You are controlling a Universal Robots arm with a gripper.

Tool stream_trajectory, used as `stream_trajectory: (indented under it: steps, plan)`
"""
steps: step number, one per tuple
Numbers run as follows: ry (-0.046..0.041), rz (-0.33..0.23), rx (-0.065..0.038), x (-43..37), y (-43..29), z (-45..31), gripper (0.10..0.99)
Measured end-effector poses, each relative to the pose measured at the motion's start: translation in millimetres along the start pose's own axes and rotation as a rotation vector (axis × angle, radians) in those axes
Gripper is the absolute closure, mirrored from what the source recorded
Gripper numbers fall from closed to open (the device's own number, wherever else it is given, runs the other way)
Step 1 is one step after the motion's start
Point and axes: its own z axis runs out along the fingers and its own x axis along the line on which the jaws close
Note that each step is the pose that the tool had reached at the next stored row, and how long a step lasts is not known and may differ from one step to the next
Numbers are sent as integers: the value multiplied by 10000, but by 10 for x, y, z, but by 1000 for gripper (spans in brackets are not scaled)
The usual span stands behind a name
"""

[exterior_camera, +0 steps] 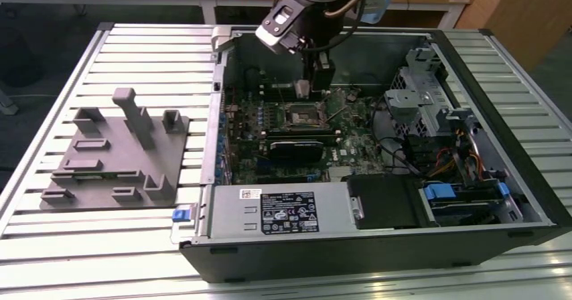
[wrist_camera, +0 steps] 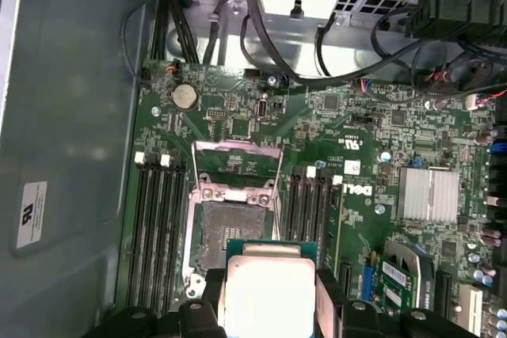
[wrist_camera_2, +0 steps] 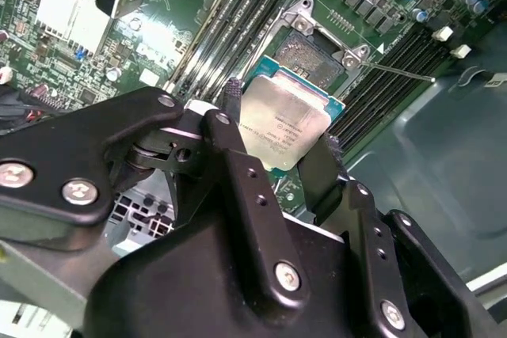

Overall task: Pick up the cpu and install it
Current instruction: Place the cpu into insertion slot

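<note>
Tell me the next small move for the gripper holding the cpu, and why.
Probably a short sideways shift to centre the cpu over the open socket before any lowering. The gripper is shut on the cpu, which hangs above the motherboard. In both wrist views it covers just one edge of the socket, whose retention frame stands open.

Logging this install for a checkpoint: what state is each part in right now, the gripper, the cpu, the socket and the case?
gripper: fingers shut on the cpu's edges.
cpu: held off the motherboard, near the socket, not seated.
socket: empty, its metal frame swung open.
computer case: lying on its side, side panel off.
</note>
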Motion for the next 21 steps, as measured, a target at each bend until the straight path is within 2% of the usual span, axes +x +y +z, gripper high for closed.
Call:
stream_trajectory:
  steps: [12,21]
  plan:
    - [-5,97,1,49,-1,189,545]
    - [-6,98,1,53,-2,240,545]
